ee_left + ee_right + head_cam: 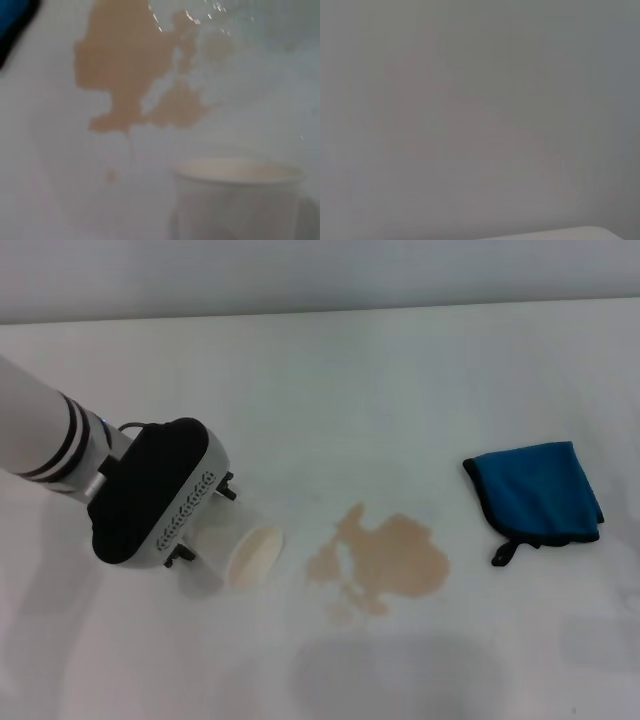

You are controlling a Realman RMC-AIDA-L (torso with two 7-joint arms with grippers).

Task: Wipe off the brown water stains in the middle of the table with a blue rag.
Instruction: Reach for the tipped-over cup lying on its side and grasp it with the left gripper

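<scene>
Showing in head view: left gripper (215, 545) on tipped white paper cup (245, 558), grip unclear; tan brown water stains (385, 560) mid white table (330, 380); folded blue rag (538, 492) rightward.
Left wrist view: cup rim (239, 172), stains (130, 70); no writing.
Right wrist view: blank grey.

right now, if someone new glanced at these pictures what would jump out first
The brown water stains spread across the middle of the white table, not yet wiped. On the robot's right of them lies the folded blue rag, untouched and apart from the spill. On the left, the left gripper is at a tipped white paper cup whose mouth faces the stains; the right gripper is out of sight.
</scene>
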